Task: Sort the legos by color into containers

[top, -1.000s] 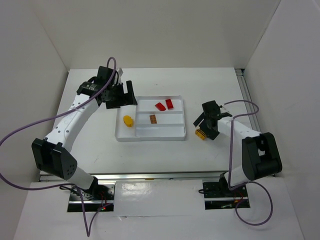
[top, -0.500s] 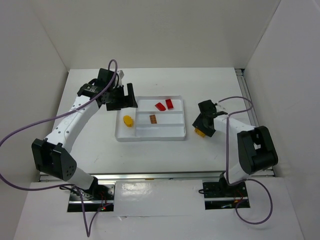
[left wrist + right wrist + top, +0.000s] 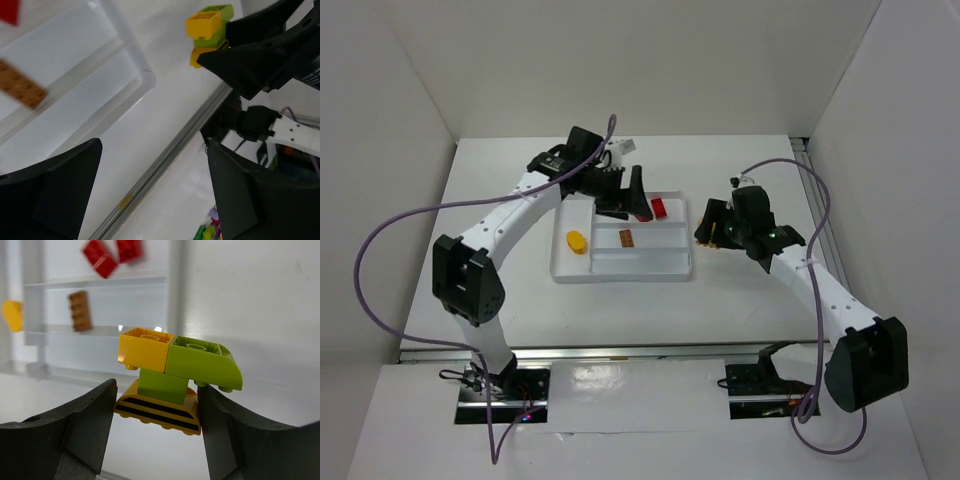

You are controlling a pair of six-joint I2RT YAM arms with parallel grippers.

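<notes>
The white tray (image 3: 620, 271) lies mid-table with thin dividers. It holds a yellow brick (image 3: 577, 241) in its left compartment, a brown brick (image 3: 626, 237) in the middle one, and two red bricks (image 3: 659, 208) in the far one. My right gripper (image 3: 712, 230) is just right of the tray. In the right wrist view it (image 3: 157, 410) is shut on a stuck-together cluster (image 3: 170, 375) of yellow, lime-green and black-striped yellow bricks. My left gripper (image 3: 625, 198) is open and empty over the tray's far part, hiding some of it. Its wrist view shows the cluster (image 3: 207, 30) and the brown brick (image 3: 20, 87).
An aluminium rail (image 3: 810, 190) runs along the table's right edge. White walls close in the left, back and right. Purple cables loop over both arms. The right wrist view shows two red bricks (image 3: 102, 260) and the tray's right wall (image 3: 174, 300).
My right gripper has closed on the brick cluster, which lay on the table, and carried it up and left toward the tray. My left arm has swung right over the tray's far side.
</notes>
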